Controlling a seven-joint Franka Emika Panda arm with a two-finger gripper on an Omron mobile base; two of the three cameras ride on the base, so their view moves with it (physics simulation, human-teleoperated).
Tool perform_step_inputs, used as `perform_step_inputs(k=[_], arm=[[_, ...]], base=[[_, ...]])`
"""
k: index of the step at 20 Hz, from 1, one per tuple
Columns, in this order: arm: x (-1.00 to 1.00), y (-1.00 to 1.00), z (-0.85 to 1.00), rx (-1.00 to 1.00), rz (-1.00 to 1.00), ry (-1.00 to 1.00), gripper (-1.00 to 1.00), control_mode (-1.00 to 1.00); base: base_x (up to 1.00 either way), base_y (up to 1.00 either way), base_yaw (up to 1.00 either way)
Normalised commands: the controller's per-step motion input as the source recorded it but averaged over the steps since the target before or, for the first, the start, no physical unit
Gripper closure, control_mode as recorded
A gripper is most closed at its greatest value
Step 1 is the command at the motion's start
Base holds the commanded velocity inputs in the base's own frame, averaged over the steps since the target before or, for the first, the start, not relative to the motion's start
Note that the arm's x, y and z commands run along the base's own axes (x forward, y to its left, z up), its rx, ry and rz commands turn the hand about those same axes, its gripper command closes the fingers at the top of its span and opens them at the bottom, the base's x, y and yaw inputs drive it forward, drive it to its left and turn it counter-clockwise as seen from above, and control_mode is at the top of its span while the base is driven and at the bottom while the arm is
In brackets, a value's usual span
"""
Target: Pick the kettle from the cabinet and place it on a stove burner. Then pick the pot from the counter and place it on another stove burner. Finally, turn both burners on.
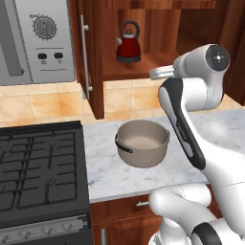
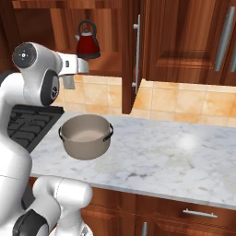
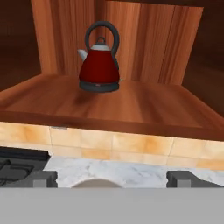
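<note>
the microwave [image 1: 38, 40] is cut off at the left base view's left edge, above the cooktop [image 1: 40, 172], whose near corner runs out of frame. right of it the pot [image 1: 142, 142] sits on the counter [image 1: 110, 177], apart from the grates. the kettle [image 1: 128, 44] stands upright in the open cabinet [image 1: 91, 57]. the gripper [image 3: 112, 178], well short of the kettle, has its fingertips [image 3: 41, 178] spread wide, gripping nothing; both base views show it at the arm's end.
</note>
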Motion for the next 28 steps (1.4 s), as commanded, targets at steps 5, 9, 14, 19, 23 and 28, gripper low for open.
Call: perform_step_inputs(k=[5, 9, 14, 19, 23, 28], arm=[[0.03, 0.0, 0.46, 0.0, 0.0, -0.19, -1.0, -1.0], [0.09, 0.0, 0.38, 0.0, 0.0, -0.16, -1.0, -1.0], [0.18, -0.01, 0.23, 0.0, 0.0, -0.08, -1.0, -1.0], [0.08, 0.0, 0.0, 0.0, 0.0, 0.0, -1.0, -1.0], [0.18, 0.0, 0.0, 0.0, 0.0, 0.0, -1.0, -1.0], [0.01, 0.0, 0.0, 0.0, 0.0, 0.0, -1.0, -1.0]], base=[[0.0, 0.0, 0.0], [0.0, 0.0, 0.0], [0.0, 0.0, 0.0], [0.0, 0.0, 0.0], [0.0, 0.0, 0.0], [0.0, 0.0, 0.0]])
